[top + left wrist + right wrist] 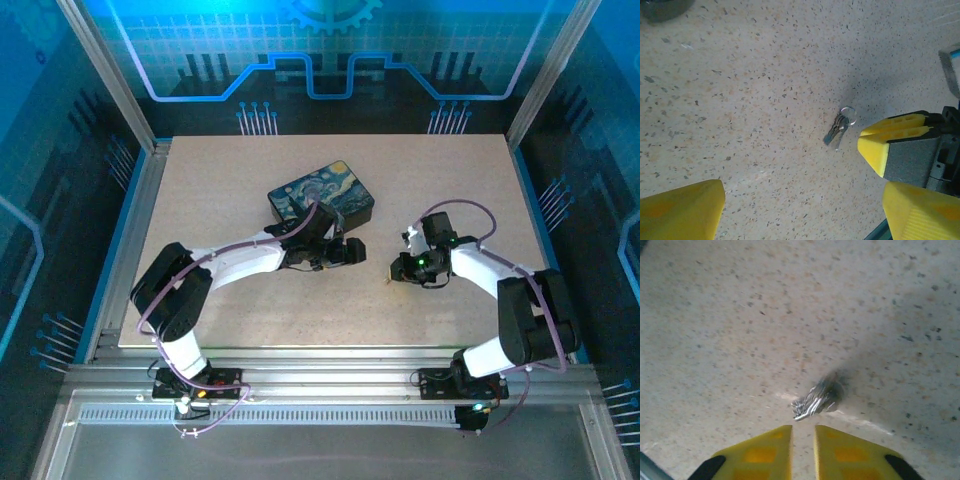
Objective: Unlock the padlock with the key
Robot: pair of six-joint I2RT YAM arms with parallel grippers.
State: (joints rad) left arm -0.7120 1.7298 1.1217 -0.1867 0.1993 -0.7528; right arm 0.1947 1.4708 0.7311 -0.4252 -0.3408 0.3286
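1. Blue-lit panels [330,60] printed with a grid and circuit lines wall in the back and sides of the cell, and ribbed aluminium rails [300,385] run along the near edge where both arm bases are bolted.
2. Inside stands a beige table [220,300], its top matte and flecked with dark and tan specks.
3. A dark box [322,198] with a blue-and-yellow swirl print lies toward the back of the table, left of centre.
4. The key [840,127], on a small ring with a second blade, lies flat on the bare top between the two grippers; a soft grey shadow falls over that patch.
5. In the right wrist view the key [817,400] is blurred, just ahead of the fingertips, with a pale streak on the surface beside it.
6. The left gripper [802,200] hangs above the table with its jaws spread wide and empty.
7. The right gripper [803,432] sits low beside the key, its yellow fingers [880,147] parted by only a slim gap, nothing between them.
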